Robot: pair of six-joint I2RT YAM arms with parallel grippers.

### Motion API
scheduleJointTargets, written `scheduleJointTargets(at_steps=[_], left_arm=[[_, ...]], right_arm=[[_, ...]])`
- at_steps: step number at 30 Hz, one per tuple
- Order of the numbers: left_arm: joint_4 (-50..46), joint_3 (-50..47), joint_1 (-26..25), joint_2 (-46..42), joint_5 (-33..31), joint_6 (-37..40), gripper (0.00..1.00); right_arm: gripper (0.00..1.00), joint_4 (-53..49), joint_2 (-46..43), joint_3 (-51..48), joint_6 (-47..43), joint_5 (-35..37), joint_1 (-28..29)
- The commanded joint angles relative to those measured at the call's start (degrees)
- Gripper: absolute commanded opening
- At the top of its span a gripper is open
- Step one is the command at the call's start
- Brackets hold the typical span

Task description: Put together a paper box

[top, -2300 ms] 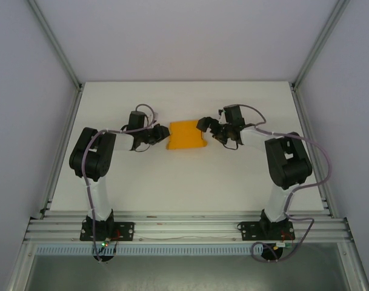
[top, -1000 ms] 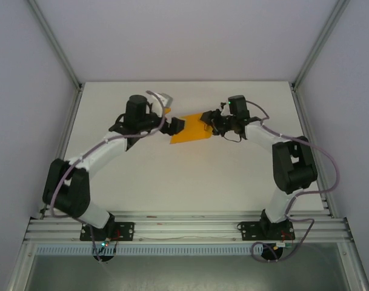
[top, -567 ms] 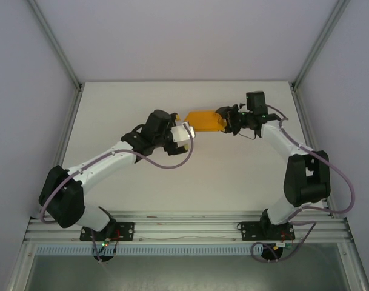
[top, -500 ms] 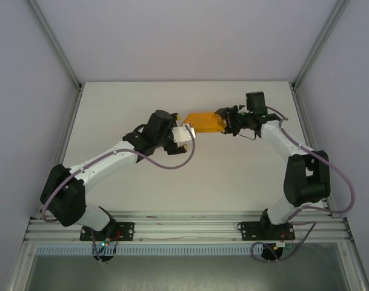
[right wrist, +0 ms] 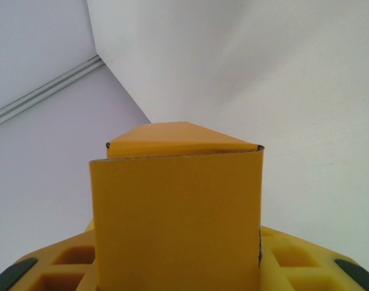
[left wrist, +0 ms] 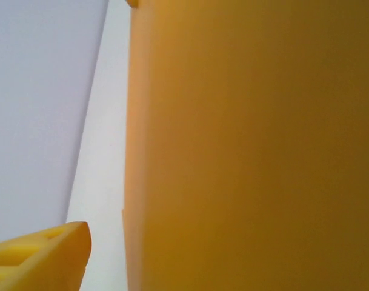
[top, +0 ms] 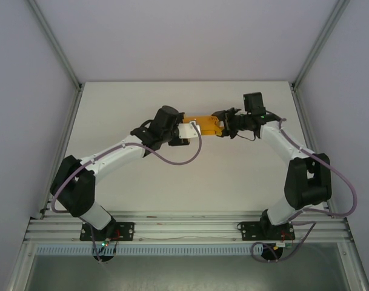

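Orange-yellow matte card folded into a small rectangular shape, the paper box (top: 203,123) lies lengthwise between the two grippers over the far middle of the smooth white table (top: 232,176); it is held clear of the tabletop. The right gripper (top: 223,125) has the box's right end clamped between its jaws. In the right wrist view the box (right wrist: 175,212) stands up as a flat, square-cornered panel with a thin dark cut edge along its top and right side, and a folded flap slopes away behind it. Its base is seated between two fingers (right wrist: 57,267) of yellow moulded plastic with square hollows and dark rounded corner pads. The left gripper (top: 189,129) meets the box's left end, its pale wrist block just beside the card. In the left wrist view the box (left wrist: 251,145) is a broad, even, untextured sheet with a straight vertical edge. One yellow ribbed finger (left wrist: 39,254) sits low at the left, a strip of white table between it and that edge. The left jaws are closing but do not yet grip the card.
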Motion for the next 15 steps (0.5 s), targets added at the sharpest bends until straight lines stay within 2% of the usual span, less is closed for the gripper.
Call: scheduleJointTargets(at_steps=[1, 6, 10, 14, 15], left_arm=[[4.63, 1.62, -0.44, 0.09, -0.07, -1.18, 0.58], [5.04, 1.73, -0.44, 0.01, -1.11, -0.92, 0.45], [2.89, 3.11, -0.39, -0.02, -1.38, -2.04, 0.32], [-0.6, 2.91, -0.44, -1.35, 0.95, -2.35, 0.3], [-0.49, 2.36, -0.44, -1.78, 0.77, -2.25, 0.3]], right_arm=[[0.33, -0.79, -1.83, 1.56, 0.31, -4.16, 1.37], [0.43, -0.29, -3.13, 0.46, -0.07, -4.98, 1.67], [0.58, 1.94, -4.62, -1.39, 0.15, -3.28, 1.66], [0.72, 4.79, -6.2, -3.45, -0.39, 0.14, 1.24], [0.79, 4.68, -6.63, -3.73, -1.3, 1.41, 0.98]])
